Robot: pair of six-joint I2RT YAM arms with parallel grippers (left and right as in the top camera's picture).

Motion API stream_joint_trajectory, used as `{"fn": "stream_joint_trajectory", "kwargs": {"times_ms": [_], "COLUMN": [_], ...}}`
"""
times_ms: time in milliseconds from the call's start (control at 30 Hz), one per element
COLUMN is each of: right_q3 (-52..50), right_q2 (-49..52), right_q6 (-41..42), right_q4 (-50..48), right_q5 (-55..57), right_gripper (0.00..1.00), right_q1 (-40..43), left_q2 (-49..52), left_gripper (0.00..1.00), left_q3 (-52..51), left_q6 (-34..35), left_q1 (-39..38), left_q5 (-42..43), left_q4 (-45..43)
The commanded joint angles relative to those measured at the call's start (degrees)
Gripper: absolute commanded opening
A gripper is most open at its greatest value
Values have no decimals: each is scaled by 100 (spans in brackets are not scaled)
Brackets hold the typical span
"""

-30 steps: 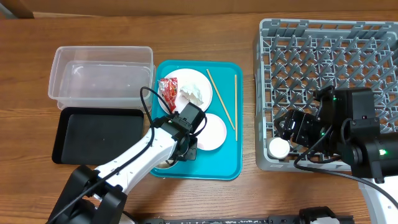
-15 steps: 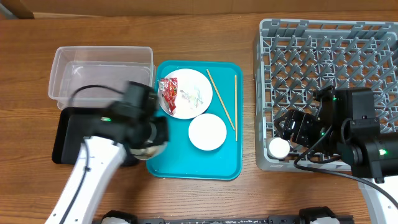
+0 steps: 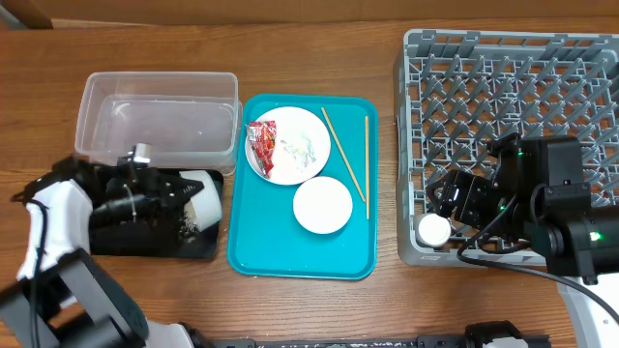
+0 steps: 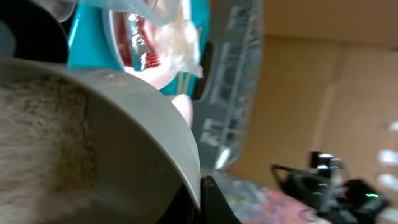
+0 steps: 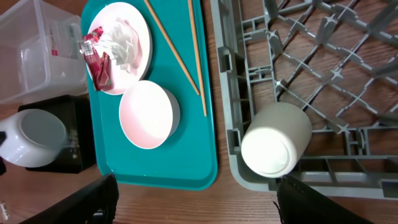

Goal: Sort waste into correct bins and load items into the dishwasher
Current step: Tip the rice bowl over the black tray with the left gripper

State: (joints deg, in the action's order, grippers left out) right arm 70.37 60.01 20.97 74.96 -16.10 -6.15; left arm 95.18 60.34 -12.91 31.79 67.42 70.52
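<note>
Just left of the teal tray [image 3: 253, 253], the left pincer [image 3: 184, 196] is closed on a tipped bowl [image 3: 206, 200], which lies on its side over the end of the black tray [image 3: 126, 240] nearest the teal tray. The left wrist view is filled by the bowl's grey-white wall, with one dark finger [image 4: 208, 202] showing under its rim. The clear tub [image 3: 160, 97] sits behind the black tray, also left of the teal tray, and its near wall meets the black tray's far edge.

On the teal tray, the plate [image 3: 311, 159] occupies the far half, carrying the red wrapper [image 3: 262, 139] on its left side and the white tissue [image 3: 295, 147] just beside it. A pale bowl [image 3: 322, 205] stands upright on the near half of the teal tray, close to the plate. Two chopsticks [image 3: 340, 157] lie along the tray's right side, one slanted and one nearly straight.

Right of the teal tray, on the worktop [image 3: 309, 48], stands the grey dish rack [image 3: 513, 87]. A cup [image 5: 275, 140] stands upside down in the rack's near corner, on the side towards the teal tray. The right pincer [image 5: 196, 179] hangs above that corner with its fingers spread wide and nothing between them.
</note>
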Motion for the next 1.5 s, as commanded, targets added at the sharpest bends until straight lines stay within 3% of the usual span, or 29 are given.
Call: {"fn": "stream_joint_trajectory", "kwargs": {"times_ms": [0,167,233,300,400,500,567,633,667,733,767,833,900,933,967,1000,1033,1100,1167,1233,1367,1467], "right_q3": [81,81,81,81,81,81,81,81,81,81,81,81,81,81,81,81,81,81,81,81,81,81], "right_q2": [-28,-28,-28,-28,-28,-28,-28,-28,-28,-28,-28,-28,-28,-28,-28,-28,-28,-28,-28,-28,-28,-28], "right_q6": [-15,-15,-15,-15,-17,-15,-17,-15,-15,-15,-15,-15,-15,-15,-17,-15,-15,-15,-17,-15,-17,-15], "right_q4": [-33,-31,-33,-35,-31,-33,-31,-52,-52,-50,-48,-37,-31,-15,2,4,-9,-31,-24,-31,13,13], "right_q5": [-9,-9,-9,-9,-9,-9,-9,-9,-9,-9,-11,-11,-11,-11,-9,-9,-9,-11,-9,-11,-9,-11], "right_gripper": [84,84,84,84,84,84,84,85,85,84,85,85,85,85,84,85,85,85,85,85,85,85], "right_q1": [-37,-37,-37,-37,-37,-37,-37,-37,-37,-37,-37,-37,-37,-37,-37,-37,-37,-37,-37,-37,-37,-37], "left_q2": [459,595,599,621,575,577,551,570,566,542,540,529,535,503,442,407,404,413,385,352,90,-214], "left_gripper": [4,4,4,4,4,4,4,4,4,4,4,4,4,4,4,4,4,4,4,4,4,4], "left_q3": [-24,-22,-17,-17,-2,15,50,61,61,63,61,68,68,68,68,81,107,90,181,269,319,369], "left_q6": [-1349,-1633,-1908,-1266,-2474,-1862,-2623,-1615,-1637,-2546,-2343,-2671,-1434,-1698,-2769,-3425,-3477,-2450,-3366,-2352,-3285,-3215], "left_q1": [339,420,439,459,459,518,542,605,608,614,616,629,647,605,549,520,525,535,450,448,175,-142], "left_q5": [1510,1541,1585,1471,1773,1414,1440,1228,1325,1665,1725,1775,1641,1698,1899,1878,1735,1659,1495,1261,1193,1003], "left_q4": [424,807,564,533,1056,975,870,603,802,940,1115,728,756,1119,1425,1443,1303,1453,1569,1552,2168,2159]}}
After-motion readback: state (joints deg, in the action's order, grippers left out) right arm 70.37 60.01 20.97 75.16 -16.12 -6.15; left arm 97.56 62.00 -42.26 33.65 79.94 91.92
